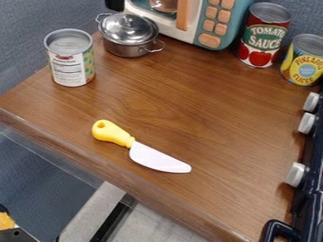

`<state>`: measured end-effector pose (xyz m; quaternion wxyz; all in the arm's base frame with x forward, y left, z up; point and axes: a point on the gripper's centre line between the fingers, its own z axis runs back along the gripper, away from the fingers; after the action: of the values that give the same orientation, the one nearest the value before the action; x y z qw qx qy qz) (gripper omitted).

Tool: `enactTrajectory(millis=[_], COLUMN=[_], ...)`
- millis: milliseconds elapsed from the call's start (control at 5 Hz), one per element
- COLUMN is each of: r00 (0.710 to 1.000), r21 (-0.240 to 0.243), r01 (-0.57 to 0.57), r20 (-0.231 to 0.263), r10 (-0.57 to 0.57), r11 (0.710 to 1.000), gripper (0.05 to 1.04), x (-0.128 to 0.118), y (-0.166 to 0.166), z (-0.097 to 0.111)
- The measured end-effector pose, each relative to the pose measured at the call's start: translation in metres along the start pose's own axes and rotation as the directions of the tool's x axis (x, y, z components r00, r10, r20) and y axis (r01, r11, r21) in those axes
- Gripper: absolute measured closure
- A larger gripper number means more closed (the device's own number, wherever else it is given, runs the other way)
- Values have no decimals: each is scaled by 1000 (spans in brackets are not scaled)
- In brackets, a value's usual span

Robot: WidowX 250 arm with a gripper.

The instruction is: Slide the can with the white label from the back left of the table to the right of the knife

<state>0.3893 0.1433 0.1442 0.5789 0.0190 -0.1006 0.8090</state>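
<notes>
Knife point(154, 158) lies loose, so probably pre-grab, reach near next; can't tell if far-left gripper point(114, 4) is open.

Yellow handle point(112, 133) (white blade point(157, 159)), brown counter point(189, 104)

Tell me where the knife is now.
In the camera view, the knife lies left of centre on the counter near its lower edge, blade toward the stove.

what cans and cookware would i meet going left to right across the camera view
the can with the white label panel, the lidded metal pot, the red can, the yellow can
</notes>
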Motion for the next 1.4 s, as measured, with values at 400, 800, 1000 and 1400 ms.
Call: enactTrajectory(millis=[400,800,1000,1400], r00=[999,997,997,997], r21=[49,6,17,25], r01=[39,-17,-6,34], r20=[-30,-69,-82,-72], r10=[-37,18,7,-33], r11=[998,1000,1000,999], gripper=[82,82,82,82], x=[-3,51,80,103], y=[9,20,33,71], z=[-17,14,11,-5])
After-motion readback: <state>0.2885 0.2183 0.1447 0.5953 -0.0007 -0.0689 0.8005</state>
